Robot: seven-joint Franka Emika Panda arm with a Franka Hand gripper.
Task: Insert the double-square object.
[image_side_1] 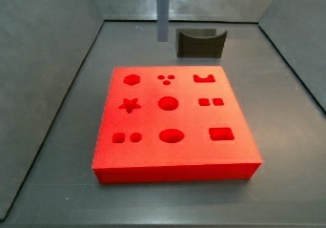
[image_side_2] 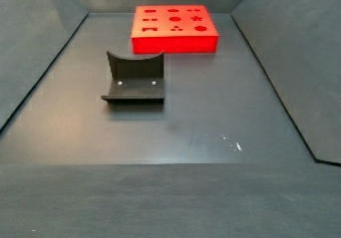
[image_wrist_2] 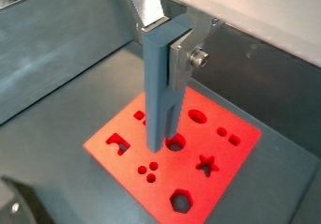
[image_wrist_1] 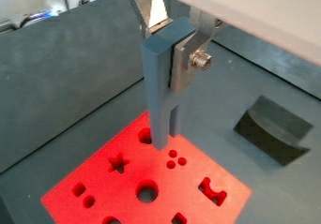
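Claw [image_wrist_1: 167, 52] pinching the double-square object [image_wrist_1: 164, 82] upright above the red board [image_wrist_1: 145, 181]; dark U-notched block [image_wrist_1: 273, 128] rests apart on the surface [image_side_2: 200, 122].

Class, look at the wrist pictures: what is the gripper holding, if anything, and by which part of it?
The gripper holds the double-square object by its upper end, with its pronged lower end hanging free above the red board.

The double-square object [image_wrist_1: 163, 78], a slim grey-blue bar, hangs upright, prongs down, clamped in the end effector [image_wrist_1: 175, 50].
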